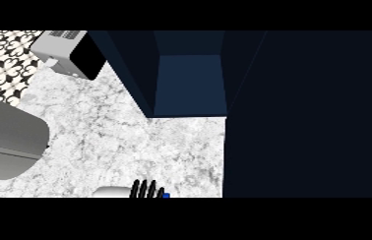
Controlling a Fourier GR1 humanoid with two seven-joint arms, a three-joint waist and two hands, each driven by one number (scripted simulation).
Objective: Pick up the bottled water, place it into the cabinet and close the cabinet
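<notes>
Hand: one black hand (146, 189) shows at the lower edge of the head view, only its fingers (144, 187) visible, standing side by side and curled over the bottled water (112, 192); which arm it belongs to cannot be told from here (no forearm shows).
Grasp: the fingers wrap across the bottle, so the hand is grasping it.
Bottled water: a pale, rounded body lies low on the counter (131, 135) at the bottom edge, left of the fingers, with a small blue bit (166, 195) peeking out just right of them (likely the cap end).
Other hand: it shows nowhere in this view.
Cabinet: a dark navy cabinet (189, 86) stands at the upper middle, open, its lighter blue inside facing the viewer.
Cabinet door: a wide dark panel (298, 116) fills the right side of the view from top to bottom, beside the opening.
Bottle to cabinet: the bottle is well apart from the opening, below and left of it, with bare marble between.
Counter: white marble with grey veining.
Appliance: a grey box with a black face (73, 54) sits at the upper left, beside the cabinet's left wall.
Rounded object: a grey curved object stands at the left edge.
Wall: patterned black-and-white tile (15, 57) in the top left corner.
</notes>
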